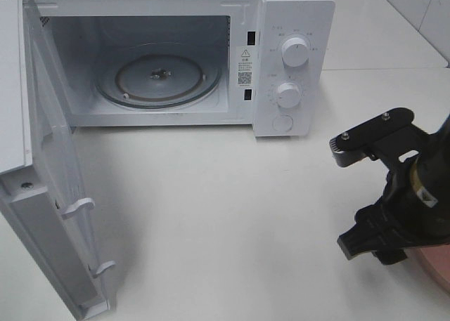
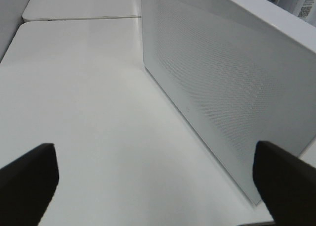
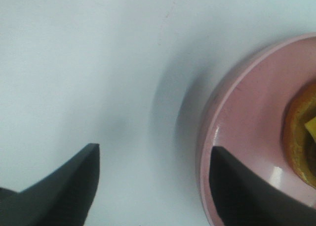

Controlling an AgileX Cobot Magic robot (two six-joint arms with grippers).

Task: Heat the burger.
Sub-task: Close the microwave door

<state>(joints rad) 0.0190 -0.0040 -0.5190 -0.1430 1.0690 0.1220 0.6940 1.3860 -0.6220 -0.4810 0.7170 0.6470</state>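
Right gripper (image 3: 153, 186) fingers spread over the pink plate's (image 3: 237, 117) rim beside the burger (image 3: 301, 137), gripping nothing; left gripper (image 2: 155, 179) wide open, empty.

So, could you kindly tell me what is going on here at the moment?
The microwave stands with its door swung wide open and the glass turntable bare. The right gripper has its jaws apart at the rim of the pink plate, one jaw over the plate and one over the table, gripping nothing. The burger sits on that plate, not yet inside. The left gripper is open near the door, holding nothing.
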